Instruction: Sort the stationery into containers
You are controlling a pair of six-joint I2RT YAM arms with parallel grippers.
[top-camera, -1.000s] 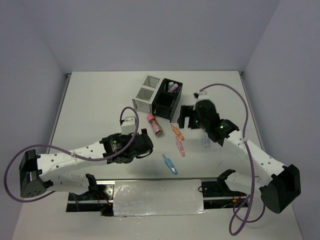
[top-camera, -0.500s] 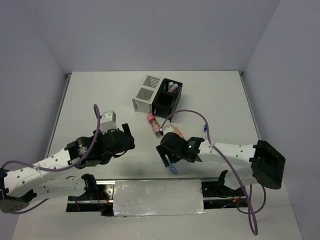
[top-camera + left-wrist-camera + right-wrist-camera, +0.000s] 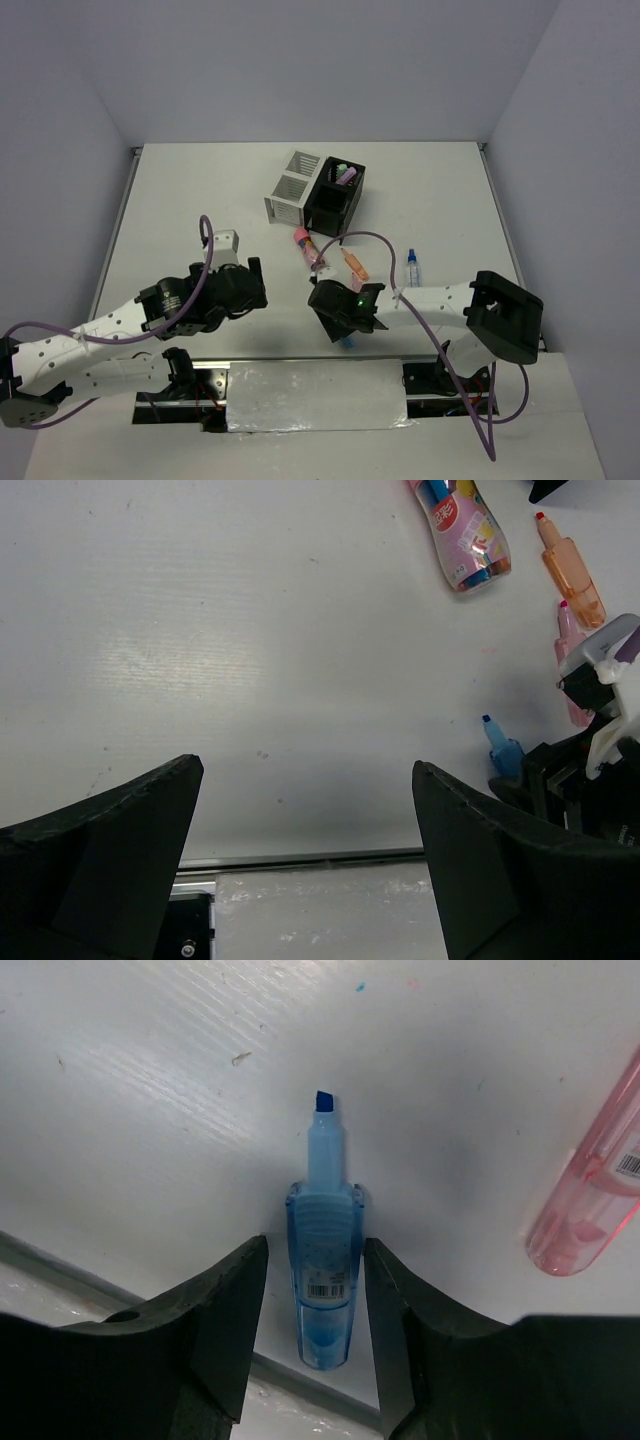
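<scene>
A blue highlighter (image 3: 325, 1260) lies flat on the table near the front edge, tip pointing away. My right gripper (image 3: 315, 1246) is down over it with a finger on each side; thin gaps still show, so it is open, not gripping. From above, the right gripper (image 3: 341, 318) hides most of the blue highlighter (image 3: 347, 341). A pink highlighter (image 3: 590, 1200) lies just to its right. My left gripper (image 3: 305, 770) hangs wide open and empty over bare table. The white container (image 3: 293, 185) and black container (image 3: 337, 197) stand at the back; the black one holds purple and green pens (image 3: 346, 174).
A stubby pink tube (image 3: 308, 248) and an orange highlighter (image 3: 353, 263) lie in front of the containers. A clear blue-capped bottle (image 3: 413, 268) lies to the right. The table's front rail (image 3: 300, 860) runs just in front of the blue highlighter. The left gripper (image 3: 250, 285) sits left of centre.
My right arm swung from beside the black container down to the front centre over the blue highlighter, its jaws narrowing. My left arm drew back to the left, still open.
</scene>
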